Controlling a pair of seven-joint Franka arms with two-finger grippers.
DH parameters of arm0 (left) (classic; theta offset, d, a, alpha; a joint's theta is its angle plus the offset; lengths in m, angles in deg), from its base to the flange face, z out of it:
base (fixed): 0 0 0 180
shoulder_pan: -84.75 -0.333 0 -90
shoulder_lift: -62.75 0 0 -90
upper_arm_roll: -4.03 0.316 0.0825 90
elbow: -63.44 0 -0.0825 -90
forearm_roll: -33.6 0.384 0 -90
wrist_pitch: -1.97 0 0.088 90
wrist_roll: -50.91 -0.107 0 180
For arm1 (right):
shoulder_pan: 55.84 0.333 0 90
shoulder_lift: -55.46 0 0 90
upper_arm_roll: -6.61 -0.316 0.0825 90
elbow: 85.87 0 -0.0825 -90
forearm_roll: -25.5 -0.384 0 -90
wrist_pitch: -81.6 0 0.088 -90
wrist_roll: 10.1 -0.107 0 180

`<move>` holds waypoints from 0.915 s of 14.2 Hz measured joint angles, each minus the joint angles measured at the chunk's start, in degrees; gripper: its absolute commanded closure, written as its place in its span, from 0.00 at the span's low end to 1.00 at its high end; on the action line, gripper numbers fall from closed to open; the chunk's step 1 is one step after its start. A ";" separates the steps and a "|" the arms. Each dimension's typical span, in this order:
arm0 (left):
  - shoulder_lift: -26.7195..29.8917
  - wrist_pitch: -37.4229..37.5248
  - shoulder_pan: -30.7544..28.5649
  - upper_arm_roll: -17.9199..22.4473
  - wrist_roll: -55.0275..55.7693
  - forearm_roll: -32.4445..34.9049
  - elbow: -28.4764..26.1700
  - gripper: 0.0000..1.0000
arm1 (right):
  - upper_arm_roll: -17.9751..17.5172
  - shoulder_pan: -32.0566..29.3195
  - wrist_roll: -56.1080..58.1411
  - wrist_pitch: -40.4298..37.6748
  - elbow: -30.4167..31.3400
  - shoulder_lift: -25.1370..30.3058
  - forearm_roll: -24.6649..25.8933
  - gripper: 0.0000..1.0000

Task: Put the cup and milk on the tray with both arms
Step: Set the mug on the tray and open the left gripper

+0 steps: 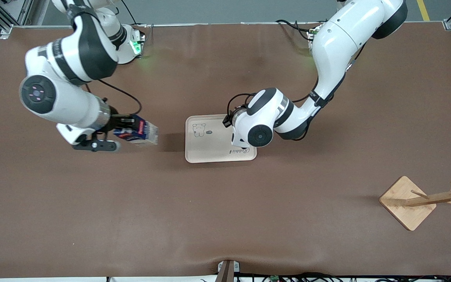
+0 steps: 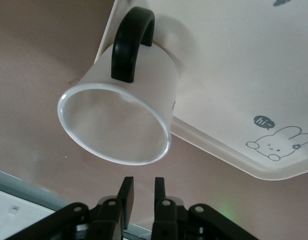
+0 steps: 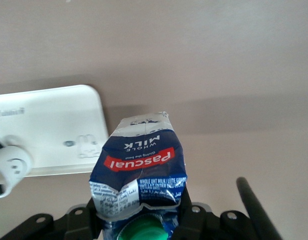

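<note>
Cup [image 2: 119,112] seemingly on tray [image 2: 233,65]; right pincer [image 3: 139,220] grips milk [image 3: 139,165].

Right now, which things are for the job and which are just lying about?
For the job: white smiley-face mug with black handle, at the edge of the cream rectangular tray, below the left gripper; dark-blue milk carton, clamped in the right gripper over the table.
Lying about: wooden peg rack, square base.

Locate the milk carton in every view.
Front view: the small dark-blue milk carton with a red label is held by the right hand over the table, toward the right arm's end.
Left wrist view: not in it.
Right wrist view: lower centre.
Shared landmark: the cream rectangular tray.
</note>
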 measured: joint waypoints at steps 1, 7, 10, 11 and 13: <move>0.02 0.00 -0.04 -0.05 0.00 0.00 0.43 0.00 | -0.01 1.38 -0.92 0.01 -1.53 -1.50 -0.73 1.00; 5.46 6.72 -3.46 -0.14 -0.84 0.47 7.17 0.00 | -0.02 8.64 -10.02 0.04 -6.77 -8.40 -1.64 1.00; 11.93 9.66 -10.73 -0.04 -6.10 2.33 8.78 0.00 | 0.00 11.33 -12.49 0.17 -9.10 -11.57 -3.11 1.00; 13.87 10.49 -13.44 -0.02 -8.63 3.89 8.78 0.00 | 0.00 11.93 -12.58 0.18 -9.78 -12.50 -3.29 1.00; 16.18 11.65 -17.34 0.02 -12.34 9.03 8.72 0.00 | 0.00 12.94 -12.59 0.45 -10.57 -13.89 -3.33 1.00</move>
